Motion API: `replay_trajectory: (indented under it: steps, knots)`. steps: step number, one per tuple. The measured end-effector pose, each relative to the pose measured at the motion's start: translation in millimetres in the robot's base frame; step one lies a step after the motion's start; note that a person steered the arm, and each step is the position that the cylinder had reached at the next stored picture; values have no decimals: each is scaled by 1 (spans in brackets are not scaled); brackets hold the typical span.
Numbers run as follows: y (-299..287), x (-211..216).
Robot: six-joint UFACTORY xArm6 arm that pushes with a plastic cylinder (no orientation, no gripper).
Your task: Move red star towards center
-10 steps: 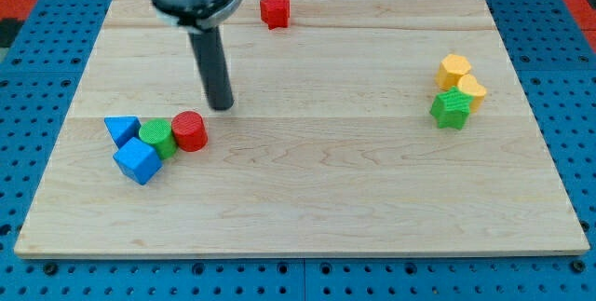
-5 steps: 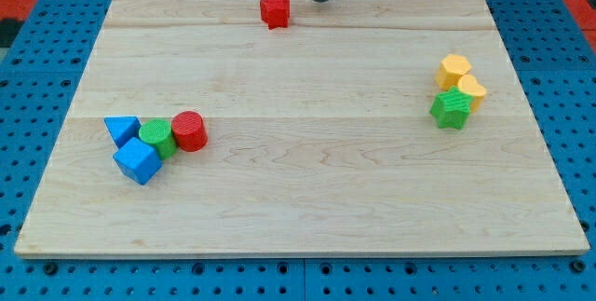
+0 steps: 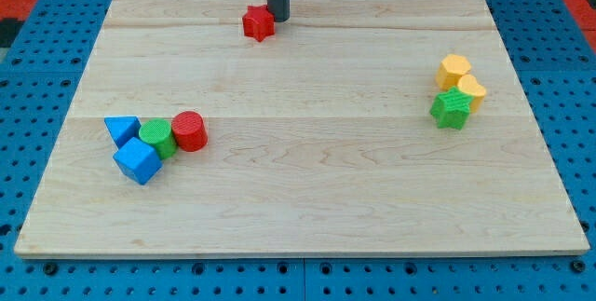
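the desk [image 3: 307, 198] fills the view, a pale wooden board. at the view's left sits a cluster — blue cube [image 3: 137, 160], blue triangle [image 3: 122, 129], green cylinder [image 3: 156, 138] and red cylinder [image 3: 189, 130], touching in a row. at the view's right a green star [image 3: 452, 109] sits against two yellow blocks [image 3: 461, 77].

the red star [image 3: 258, 23] lies near the top edge, a little left of the middle. my tip [image 3: 278, 18] is just beside it on its right, touching or nearly so. there is no end effector to open or close — only the rod.

the push looks just begun: the star is far from centre. from this side a push sends it leftward, so i judge the tip should come round above the star and drive it down the view.
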State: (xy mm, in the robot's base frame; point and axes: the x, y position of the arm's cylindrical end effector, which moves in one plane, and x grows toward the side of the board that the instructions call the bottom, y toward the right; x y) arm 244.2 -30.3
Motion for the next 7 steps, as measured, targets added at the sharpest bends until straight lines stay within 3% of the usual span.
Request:
replay_trajectory:
  steps: [2, 7]
  knots:
    - [-16, -8]
    - [-39, 69]
